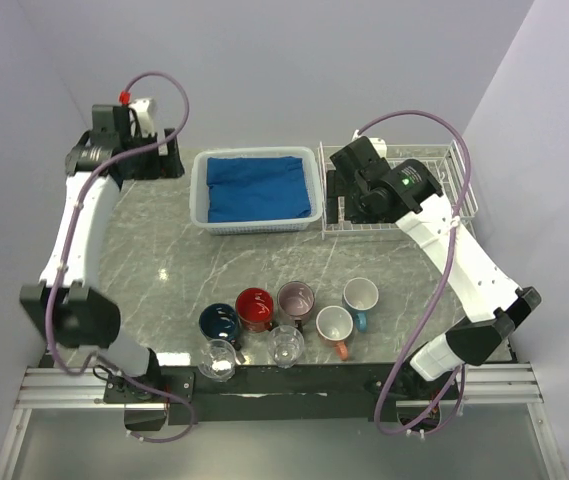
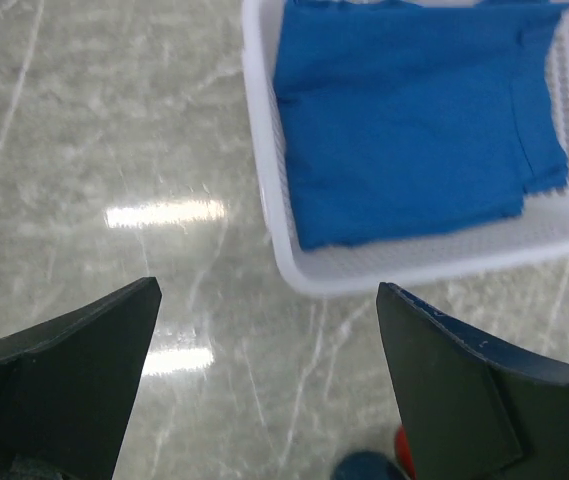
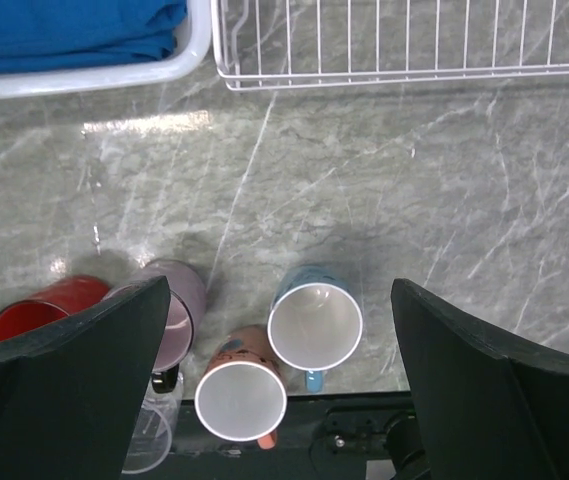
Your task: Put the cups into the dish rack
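Observation:
The cups stand grouped at the table's near edge: navy mug (image 1: 220,321), red mug (image 1: 255,308), mauve mug (image 1: 295,298), salmon-orange mug (image 1: 335,325), light-blue mug (image 1: 361,296) and two clear glasses (image 1: 218,358) (image 1: 286,343). The white wire dish rack (image 1: 461,190) is at the back right, partly hidden by my right arm. My right gripper (image 1: 336,195) is open and empty at the rack's left edge, high above the light-blue mug (image 3: 314,325) and salmon-orange mug (image 3: 241,398). My left gripper (image 1: 167,157) is open and empty at the back left.
A white plastic basket (image 1: 200,195) holding a blue cloth (image 1: 257,187) sits at the back middle, between the grippers. It also shows in the left wrist view (image 2: 264,200). The rack's near wire side (image 3: 404,70) runs along the top of the right wrist view.

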Tool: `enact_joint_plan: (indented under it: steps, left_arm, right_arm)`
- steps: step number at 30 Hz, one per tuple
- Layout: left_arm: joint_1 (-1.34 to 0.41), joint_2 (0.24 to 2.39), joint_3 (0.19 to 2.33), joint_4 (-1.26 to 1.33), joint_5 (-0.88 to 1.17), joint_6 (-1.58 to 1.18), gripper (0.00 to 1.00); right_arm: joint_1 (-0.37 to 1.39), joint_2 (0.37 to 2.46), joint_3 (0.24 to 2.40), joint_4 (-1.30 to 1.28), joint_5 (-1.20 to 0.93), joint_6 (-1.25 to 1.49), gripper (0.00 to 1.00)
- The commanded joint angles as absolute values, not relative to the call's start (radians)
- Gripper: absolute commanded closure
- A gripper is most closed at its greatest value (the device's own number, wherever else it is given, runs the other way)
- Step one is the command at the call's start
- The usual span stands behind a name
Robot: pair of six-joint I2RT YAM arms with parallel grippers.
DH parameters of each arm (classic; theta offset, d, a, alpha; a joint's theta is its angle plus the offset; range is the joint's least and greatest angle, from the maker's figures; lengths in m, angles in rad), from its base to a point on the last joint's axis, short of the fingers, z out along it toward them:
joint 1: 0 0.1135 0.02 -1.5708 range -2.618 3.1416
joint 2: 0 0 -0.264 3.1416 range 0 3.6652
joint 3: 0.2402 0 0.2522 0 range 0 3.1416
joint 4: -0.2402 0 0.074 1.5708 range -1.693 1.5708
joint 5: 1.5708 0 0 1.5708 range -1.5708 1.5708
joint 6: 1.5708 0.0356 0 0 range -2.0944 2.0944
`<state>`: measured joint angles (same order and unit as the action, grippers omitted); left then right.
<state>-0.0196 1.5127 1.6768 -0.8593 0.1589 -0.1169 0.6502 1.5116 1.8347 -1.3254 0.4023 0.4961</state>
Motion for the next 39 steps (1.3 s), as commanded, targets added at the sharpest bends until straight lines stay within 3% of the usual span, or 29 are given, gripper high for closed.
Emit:
enact_joint_plan:
  steps: [1,8,21,27,28,31,32,35,39]
  left_arm:
    - [-0.028,1.708,1.87,-0.758,0.124,-0.089,0.04]
    - [-0.046,1.991,2.048,-0.762,0.129,-0.06,0.04]
    - [-0.11,2.04,1.809,-0.673,0.104,-0.081,0.01]
    - [-0.11,2.06,1.753,-0.617,0.049,-0.097,0.11]
    - [-0.109,2.065,1.753,-0.611,0.04,-0.097,0.14]
    - [-0.1,2.08,1.755,-0.589,0.014,-0.095,0.41]
    - [-0.089,2.086,1.764,-0.588,0.006,-0.098,0.59]
    - [-0.074,2.106,1.785,-0.583,0.005,-0.098,0.89]
    - [-0.058,2.115,1.809,-0.563,-0.047,-0.092,0.99]
  right_arm:
    - [0.655,1.453,1.864,-1.267,0.42,0.498,0.0]
    - [0.655,1.439,1.87,-1.305,0.429,0.577,0.0]
    - [0.655,1.456,1.946,-1.362,0.457,0.589,0.0]
    - [0.653,1.47,2.0,-1.359,0.448,0.568,0.01]
    - [0.652,1.468,2.005,-1.359,0.448,0.565,0.03]
    - [0.649,1.47,2.016,-1.359,0.44,0.561,0.06]
    - [0.647,1.468,2.017,-1.358,0.437,0.561,0.07]
    - [0.649,1.465,2.008,-1.351,0.425,0.561,0.07]
    - [0.646,1.465,1.994,-1.345,0.416,0.565,0.08]
